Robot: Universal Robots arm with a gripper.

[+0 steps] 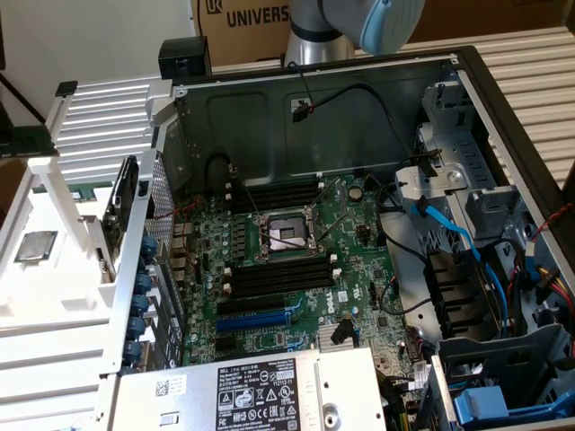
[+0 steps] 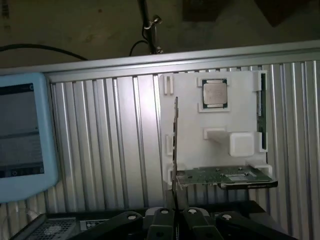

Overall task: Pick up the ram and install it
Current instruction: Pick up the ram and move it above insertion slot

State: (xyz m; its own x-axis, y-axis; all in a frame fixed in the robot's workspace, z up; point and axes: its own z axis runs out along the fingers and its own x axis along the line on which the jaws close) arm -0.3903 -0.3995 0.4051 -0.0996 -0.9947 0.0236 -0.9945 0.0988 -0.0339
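Status: black two-finger gripper (image 2: 176, 214) is narrow, closed on the ram (image 2: 175, 145). That's the long thin dark-green circuit-board stick. Wrist cam sees it edge-on, as a slim dark line running out from btwn the fingers. My read: ram is in hand, off its holder and touching nothing else.

Well apart from it is the white moulded plastic tray (image 2: 240, 85) on the ribbed aluminium desk (image 2: 110, 140). The square silver processor chip (image 2: 215, 93) sits in its tray pocket. A green expansion card w/ black bracket (image 2: 215, 176) stands on the tray edge nearest the case. Dark-green strip (image 2: 260, 107) runs along another tray edge, maybe a second stick, can't tell. Light-blue teach pendant (image 2: 22, 130) lies off to one side of the tray.

Exterior view: silver robot arm w/ light-blue joint cap (image 1: 359, 22) sits high above the back wall of the open grey-metal PC case (image 1: 260, 108). Green mobo (image 1: 359, 260) lies flat inside. There are two banks of long black plastic slots w/ white end clips: one bank (image 1: 274, 193) beyond the CPU socket (image 1: 286, 235), one (image 1: 278, 275) nearer the camera. Both look empty, no stick seated as far as I can see.

Progress approx halfway. Grab + lift look done. Seating the ram in a slot and locking the clips is not done.
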